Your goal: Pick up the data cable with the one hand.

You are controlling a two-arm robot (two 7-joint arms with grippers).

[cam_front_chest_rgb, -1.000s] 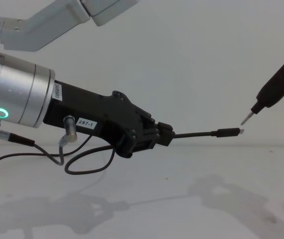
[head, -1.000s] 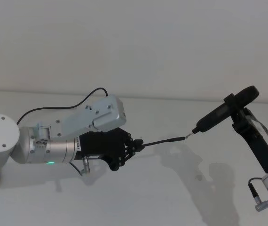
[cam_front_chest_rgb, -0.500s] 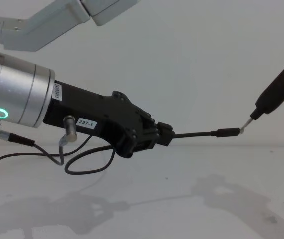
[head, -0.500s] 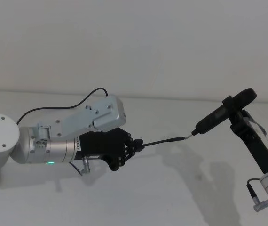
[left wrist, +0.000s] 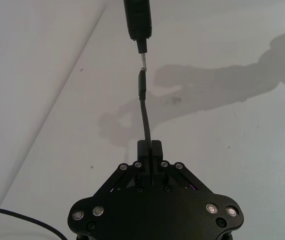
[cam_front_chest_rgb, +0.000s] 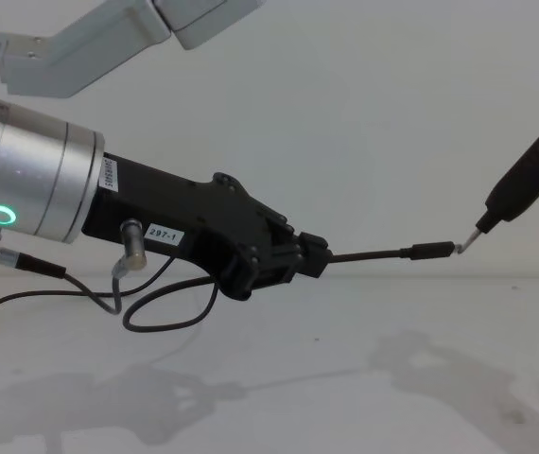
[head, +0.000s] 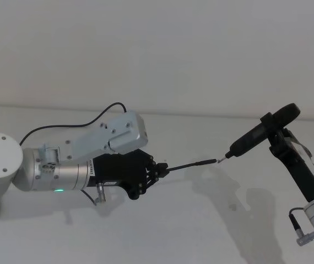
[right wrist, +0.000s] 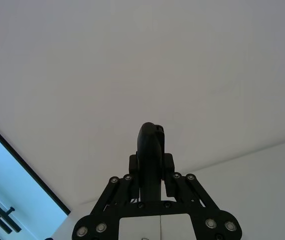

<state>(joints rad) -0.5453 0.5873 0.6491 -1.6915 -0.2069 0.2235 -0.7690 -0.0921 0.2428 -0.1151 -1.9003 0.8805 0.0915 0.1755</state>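
White counter (head: 212,231) lay bare beneath both arms. Left black two-finger gripper (cam_front_chest_rgb: 309,257) had its fingers clamped on the thin black data cable (cam_front_chest_rgb: 373,253), holding its plug aloft, seemingly presented to the dark pointed tool (head: 249,139) clamped in the right gripper (right wrist: 151,176).

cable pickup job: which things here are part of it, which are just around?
In the job:
- data cable, held off the table with its plug end sticking out
- left gripper, shut on the cable

Just around:
- right gripper, shut on a dark pointed tool whose tip sits at the plug
- grey wire with a silver connector on the left wrist
- white table
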